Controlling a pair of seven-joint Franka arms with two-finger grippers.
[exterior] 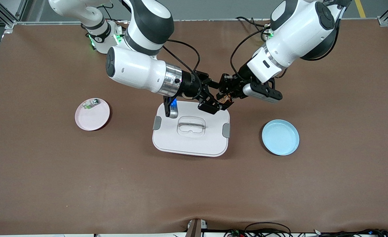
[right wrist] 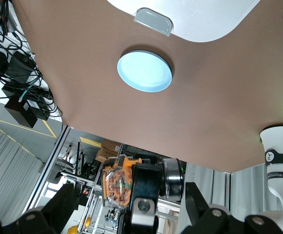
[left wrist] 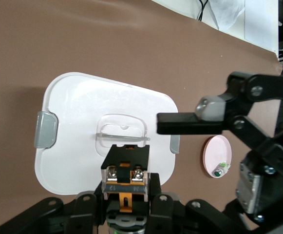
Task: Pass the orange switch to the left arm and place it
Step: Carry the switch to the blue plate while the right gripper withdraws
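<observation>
2 plates on the brown table (exterior: 49, 184), well apart: blue plate (exterior: 280, 137) toward the left arm's end, pink plate (exterior: 92, 114) toward the right arm's end, carrying a small green-and-white component (exterior: 91, 103). Between them, nearest the front camera of the 3, white box (exterior: 191, 131), lid on, grey latches at both ends. Above the box's edge farthest from that camera, both pincers meeting in the air. Left pincer (exterior: 227, 98) clamped on the orange switch (exterior: 226, 97), seen close in the left wrist view (left wrist: 125, 178). Right pincer (exterior: 213, 98) spread wide, fingers (left wrist: 190, 123) flanking the switch without touching it.
</observation>
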